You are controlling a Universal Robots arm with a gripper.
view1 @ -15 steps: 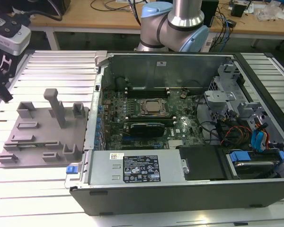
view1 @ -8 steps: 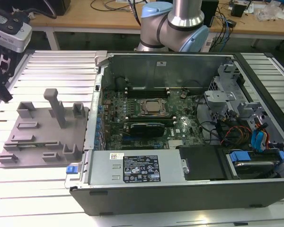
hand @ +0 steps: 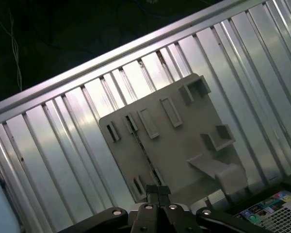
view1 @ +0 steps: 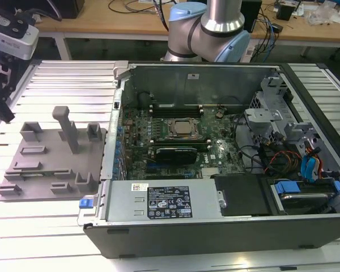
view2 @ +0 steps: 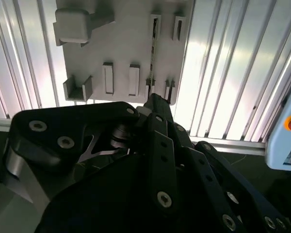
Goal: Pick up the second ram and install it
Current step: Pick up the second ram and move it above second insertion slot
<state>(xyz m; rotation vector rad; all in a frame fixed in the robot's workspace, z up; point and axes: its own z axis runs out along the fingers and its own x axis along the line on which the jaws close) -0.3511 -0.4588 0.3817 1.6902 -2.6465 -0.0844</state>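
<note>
The ribbed metal table [view1: 62, 85] is gleaming smooth and bright. The grey plastic holder tray [view1: 51, 164] is looking matt. The black gripper [hand: 157, 190] is showing a dull finish, with shiny metal screws [view2: 164, 198].

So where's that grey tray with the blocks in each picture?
Exterior view: the grey tray lies at the exterior view's left, beside the open computer.
Second wrist view: tray on slatted table, beyond the gripper.
First wrist view: tray beyond the gripper.
Shared landmark: its tall post.

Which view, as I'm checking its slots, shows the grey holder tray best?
The first wrist view: grey holder tray nearly whole, from above. The exterior view shows it obliquely; in the second wrist view the gripper overlaps its edge.
</note>
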